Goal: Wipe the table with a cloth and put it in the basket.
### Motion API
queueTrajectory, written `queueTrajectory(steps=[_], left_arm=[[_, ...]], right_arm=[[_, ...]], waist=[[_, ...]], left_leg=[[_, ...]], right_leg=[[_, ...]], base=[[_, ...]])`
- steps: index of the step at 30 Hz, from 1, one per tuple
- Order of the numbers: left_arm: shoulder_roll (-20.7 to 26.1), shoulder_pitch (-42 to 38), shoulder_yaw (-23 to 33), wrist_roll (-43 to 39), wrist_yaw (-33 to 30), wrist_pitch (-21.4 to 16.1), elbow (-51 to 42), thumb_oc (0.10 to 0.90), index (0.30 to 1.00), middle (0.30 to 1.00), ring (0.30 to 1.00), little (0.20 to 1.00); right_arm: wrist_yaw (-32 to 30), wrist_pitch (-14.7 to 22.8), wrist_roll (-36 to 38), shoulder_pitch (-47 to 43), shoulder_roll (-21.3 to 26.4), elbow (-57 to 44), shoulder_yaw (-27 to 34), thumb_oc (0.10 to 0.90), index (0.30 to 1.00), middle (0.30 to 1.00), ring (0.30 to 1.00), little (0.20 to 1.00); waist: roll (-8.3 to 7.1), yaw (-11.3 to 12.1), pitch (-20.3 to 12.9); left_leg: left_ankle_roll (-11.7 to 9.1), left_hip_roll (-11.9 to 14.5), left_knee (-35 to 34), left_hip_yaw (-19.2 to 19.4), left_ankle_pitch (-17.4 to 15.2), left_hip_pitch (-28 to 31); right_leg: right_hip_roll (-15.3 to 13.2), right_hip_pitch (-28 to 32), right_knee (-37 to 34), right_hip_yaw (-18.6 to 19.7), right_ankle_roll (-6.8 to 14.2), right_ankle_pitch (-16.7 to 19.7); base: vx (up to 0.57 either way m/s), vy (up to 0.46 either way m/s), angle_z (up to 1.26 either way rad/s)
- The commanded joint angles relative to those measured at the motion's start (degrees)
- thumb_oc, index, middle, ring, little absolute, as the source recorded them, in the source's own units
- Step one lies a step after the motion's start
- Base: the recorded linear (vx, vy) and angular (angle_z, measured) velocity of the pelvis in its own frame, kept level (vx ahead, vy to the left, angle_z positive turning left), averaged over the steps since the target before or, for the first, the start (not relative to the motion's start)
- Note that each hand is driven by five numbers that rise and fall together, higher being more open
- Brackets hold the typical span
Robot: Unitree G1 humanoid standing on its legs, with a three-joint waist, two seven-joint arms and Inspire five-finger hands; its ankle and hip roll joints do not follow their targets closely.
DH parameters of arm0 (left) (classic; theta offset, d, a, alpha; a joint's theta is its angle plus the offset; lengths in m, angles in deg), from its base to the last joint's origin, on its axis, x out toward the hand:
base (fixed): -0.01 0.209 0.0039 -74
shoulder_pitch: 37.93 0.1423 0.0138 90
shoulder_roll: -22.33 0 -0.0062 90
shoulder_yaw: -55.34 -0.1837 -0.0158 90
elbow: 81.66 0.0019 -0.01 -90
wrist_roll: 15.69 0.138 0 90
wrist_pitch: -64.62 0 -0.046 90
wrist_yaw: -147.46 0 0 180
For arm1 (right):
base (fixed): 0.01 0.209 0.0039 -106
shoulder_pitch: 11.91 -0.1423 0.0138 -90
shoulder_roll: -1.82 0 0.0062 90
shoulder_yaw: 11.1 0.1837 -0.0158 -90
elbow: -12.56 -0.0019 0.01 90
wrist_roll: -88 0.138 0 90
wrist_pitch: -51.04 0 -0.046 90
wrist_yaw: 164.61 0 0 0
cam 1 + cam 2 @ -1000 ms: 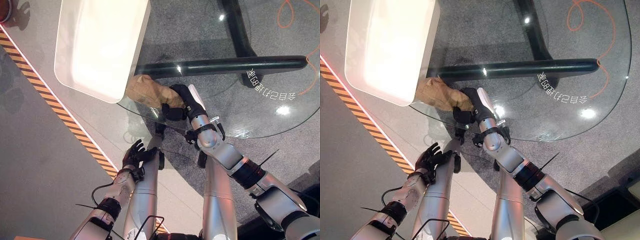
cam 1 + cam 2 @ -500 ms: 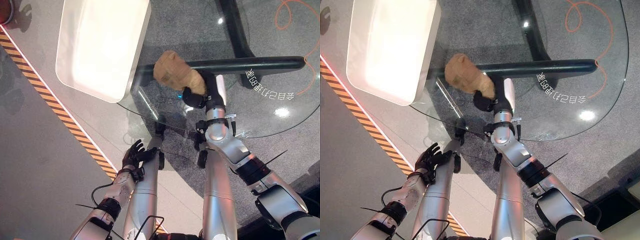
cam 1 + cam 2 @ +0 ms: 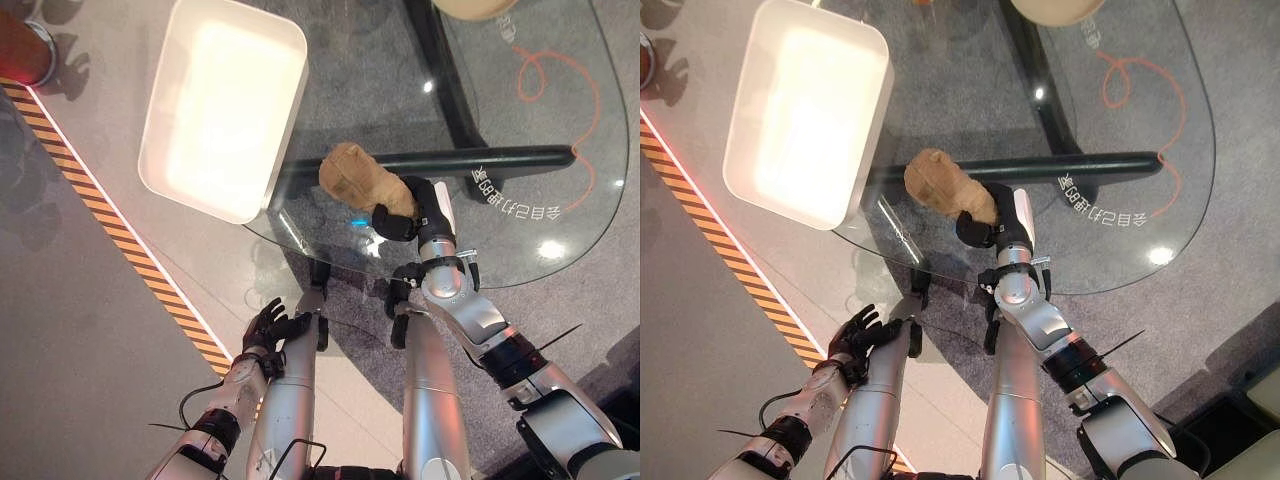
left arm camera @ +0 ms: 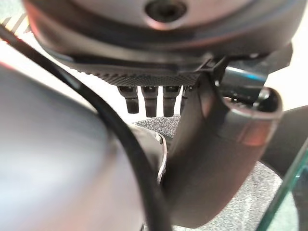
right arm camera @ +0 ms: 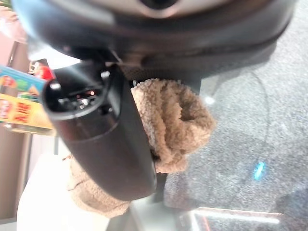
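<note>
One white basket (image 3: 160, 170) empty; right hand (image 3: 405, 215) clutching brown cloth (image 3: 355, 180) on glass table (image 3: 580, 200).

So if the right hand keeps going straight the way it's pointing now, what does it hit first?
Probably the glass table top: the right hand, curled round the tan cloth, points down at an angle toward it. Depth is unclear.

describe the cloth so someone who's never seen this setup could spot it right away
Find the oval glass table on its dark frame. Near its left end, just right of the white basket on the table, the right hand grips the cloth. It is a crumpled, fuzzy tan bundle, the only soft brown thing on the glass.
</note>
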Motion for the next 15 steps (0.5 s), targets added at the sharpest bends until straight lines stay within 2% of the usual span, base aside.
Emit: queueTrajectory(steps=[1,6,9,15], left_arm=[[0.08,7.21,0.79,0.41,3.53,-1.24,-1.05,0.800,0.900,0.900,0.900,0.900],[0.84,9.27,1.88,-0.62,6.69,-2.06,-3.05,0.800,0.900,0.900,0.900,0.900],[2.14,11.21,2.51,-2.82,7.36,-2.10,-7.25,0.800,0.900,0.900,0.900,0.900],[4.71,14.30,3.75,-6.86,6.71,1.94,-19.75,0.800,0.900,0.900,0.900,0.900]], right_arm=[[0.60,7.35,0.69,-3.24,-0.63,-8.15,3.14,0.100,0.300,0.300,0.300,0.200],[1.64,8.44,2.01,-0.41,-0.28,-8.54,4.70,0.100,0.300,0.300,0.300,0.200],[3.08,10.00,3.97,2.64,-0.99,-8.03,6.14,0.100,0.300,0.300,0.300,0.200],[4.50,13.80,5.58,9.10,-1.51,-7.21,9.56,0.100,0.300,0.300,0.300,0.200]], waist=[[-0.56,0.57,-1.00],[-1.14,0.89,-1.00],[-1.33,1.27,-1.00],[-1.48,1.87,-1.00]], left_leg=[[3.94,-2.86,4.98,5.94,-9.43,4.46],[3.79,-2.83,3.01,5.40,-9.52,10.34],[3.82,-2.91,2.72,4.92,-10.05,14.11],[3.93,-3.63,2.22,3.53,-10.10,18.45]], right_leg=[[3.26,3.08,-9.99,-2.20,0.20,7.44],[3.33,9.05,-11.59,-2.38,0.37,6.89],[3.44,13.10,-11.44,-2.73,0.14,5.70],[3.11,18.78,-12.72,-3.92,-0.32,5.07]], base=[[-0.04,-0.044,0.01],[-0.02,-0.026,0.02],[-0.01,-0.031,0.01],[0.00,-0.044,0.08]])
